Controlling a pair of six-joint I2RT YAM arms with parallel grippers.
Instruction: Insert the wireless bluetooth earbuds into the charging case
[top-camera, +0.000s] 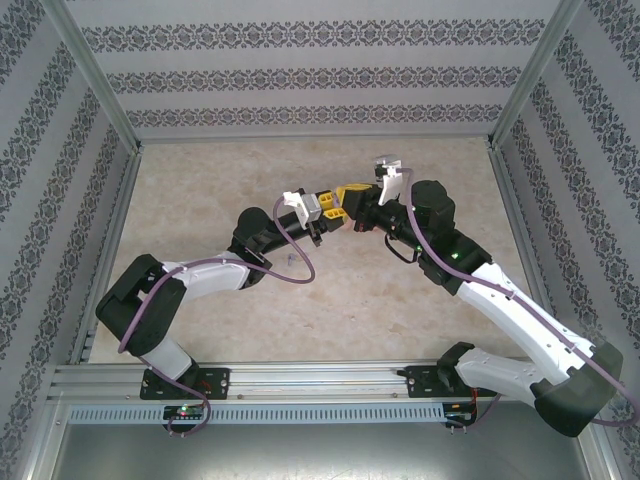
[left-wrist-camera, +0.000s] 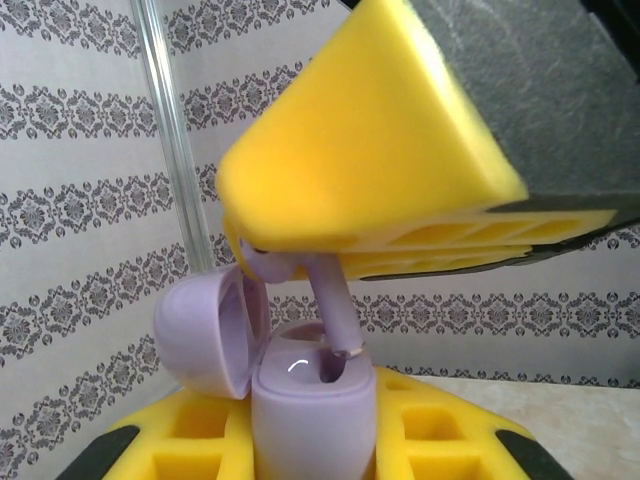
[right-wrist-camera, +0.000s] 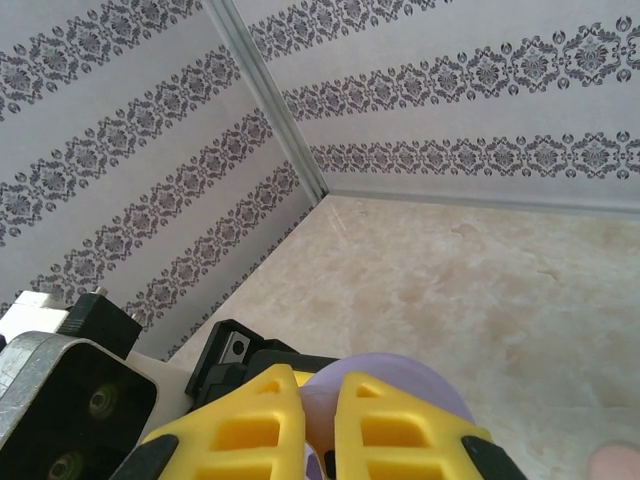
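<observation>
Pale beige marbled tabletop (top-camera: 220, 180)

My left arm (top-camera: 205, 270) and right arm (top-camera: 512, 300) wear white shells with bulky black joint housings, each trailing a looping purple cable (top-camera: 122, 338), with small green lights and ribbed yellow fingers (right-wrist-camera: 250, 430) edged in black.

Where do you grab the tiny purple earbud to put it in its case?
Grip the earbud by its round head, coming from above. Its stem points down into the case slot, so the stem must stay bare. The lid hangs open to one side, which leaves the top free.
</observation>
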